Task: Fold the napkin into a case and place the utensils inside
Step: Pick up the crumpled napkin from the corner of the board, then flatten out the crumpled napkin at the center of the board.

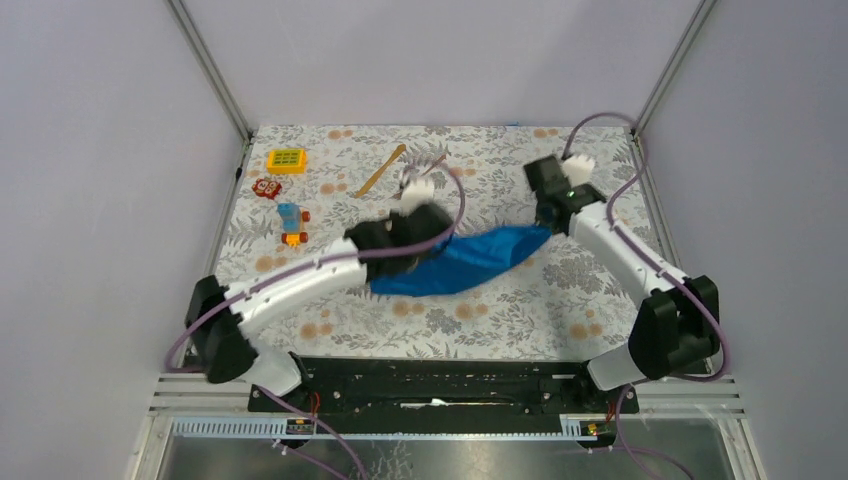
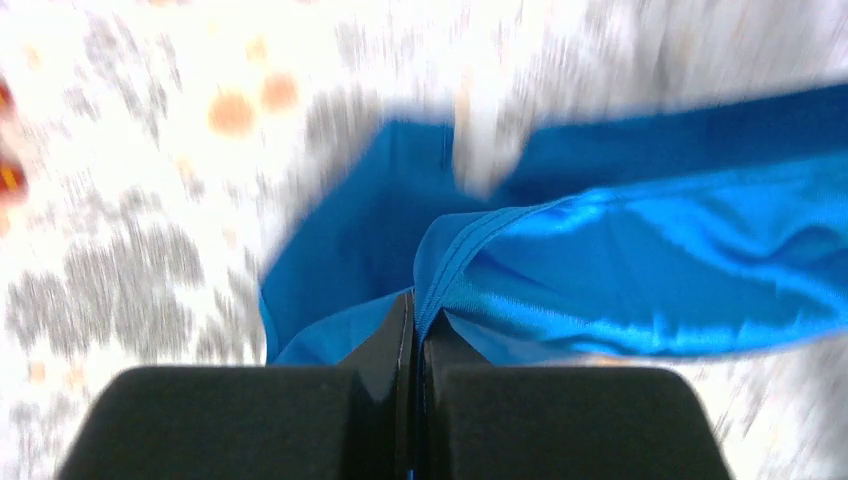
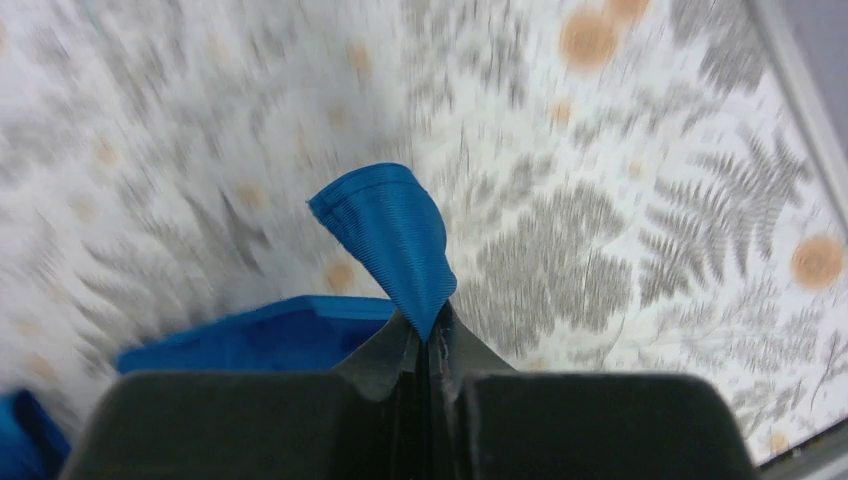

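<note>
**Blue cloth strung between two clamped grippers**

The plain royal-blue soft cloth napkin (image 1: 470, 262) lies as a bunched, sagging band between the two arms. It is not yet a flat case. The left gripper (image 2: 415, 305) has its jaws pressed together on a hemmed edge. From it the cloth spreads forward and off to its right. The right gripper (image 3: 430, 330) is likewise pinched tight on a corner, which stands up as a small curled flap just above its fingertips. The rest of the cloth trails away to its left and below.

The relation that matters is the napkin's long axis. It runs straight from one gripper to the other, slanting across the floral-printed worktop (image 1: 500, 310), with the right end farther from the arm bases than the left. Each gripper has the cloth on its inner side, so any fold or spread will probably need both ends carried together, square to that line.

The slim tan wooden knife-like stick (image 1: 381, 171) lies beyond the left gripper, well apart from the cloth, and that arm is the nearer one to it. The second utensil is too dim to place with confidence. Both wrist views are blurred.
</note>
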`<action>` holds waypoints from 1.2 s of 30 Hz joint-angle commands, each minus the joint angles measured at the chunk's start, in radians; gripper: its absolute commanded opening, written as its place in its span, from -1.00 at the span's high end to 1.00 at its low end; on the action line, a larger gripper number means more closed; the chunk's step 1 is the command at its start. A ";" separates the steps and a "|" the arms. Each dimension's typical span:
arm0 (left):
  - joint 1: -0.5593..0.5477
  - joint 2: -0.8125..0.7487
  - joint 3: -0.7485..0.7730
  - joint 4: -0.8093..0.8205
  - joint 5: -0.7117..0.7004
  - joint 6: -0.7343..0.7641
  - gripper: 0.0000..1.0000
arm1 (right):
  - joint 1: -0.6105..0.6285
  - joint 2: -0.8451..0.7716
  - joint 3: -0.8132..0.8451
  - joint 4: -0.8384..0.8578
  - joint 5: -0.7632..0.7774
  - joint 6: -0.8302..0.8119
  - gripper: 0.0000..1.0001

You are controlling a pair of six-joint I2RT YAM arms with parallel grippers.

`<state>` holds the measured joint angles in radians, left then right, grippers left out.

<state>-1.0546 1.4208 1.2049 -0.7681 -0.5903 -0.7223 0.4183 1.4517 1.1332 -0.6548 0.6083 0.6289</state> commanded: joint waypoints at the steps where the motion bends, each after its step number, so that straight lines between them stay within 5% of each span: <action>1: 0.203 0.161 0.384 0.216 -0.011 0.300 1.00 | -0.174 0.093 0.362 0.040 -0.006 -0.180 1.00; 5: 0.241 0.380 0.836 0.409 -0.050 0.669 1.00 | -0.255 0.257 0.820 -0.063 -0.051 -0.312 1.00; 8: 0.243 0.463 1.035 0.563 -0.089 0.914 1.00 | -0.259 0.314 1.133 -0.136 -0.051 -0.387 1.00; 11: 0.242 0.432 1.015 0.762 -0.040 1.054 1.00 | -0.258 0.250 1.136 -0.090 -0.060 -0.411 0.94; 15: 0.223 0.277 0.751 0.976 0.034 1.110 1.00 | -0.259 0.049 0.839 0.019 -0.102 -0.374 0.89; 21: 0.160 -0.044 0.159 1.037 0.017 0.860 1.00 | -0.258 -0.316 0.226 0.107 -0.252 -0.203 0.85; 25: 0.128 -0.303 -0.222 0.822 0.119 0.486 1.00 | -0.259 -0.530 -0.128 0.058 -0.463 -0.032 0.88; 28: 0.126 -0.457 -0.450 0.702 0.193 0.244 1.00 | -0.258 -0.631 -0.358 0.026 -0.678 0.016 0.68; 34: 0.125 -0.563 -0.650 0.556 0.350 0.042 0.41 | -0.259 -0.651 -0.487 -0.099 -0.668 0.053 0.10; 36: 0.124 -0.555 -0.627 0.465 0.356 0.007 -0.18 | -0.258 -0.629 -0.431 -0.132 -0.658 0.057 -0.16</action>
<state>-0.9337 0.8703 0.5537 -0.1932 -0.3321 -0.5285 0.1581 0.8104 0.6174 -0.7486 -0.0090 0.6434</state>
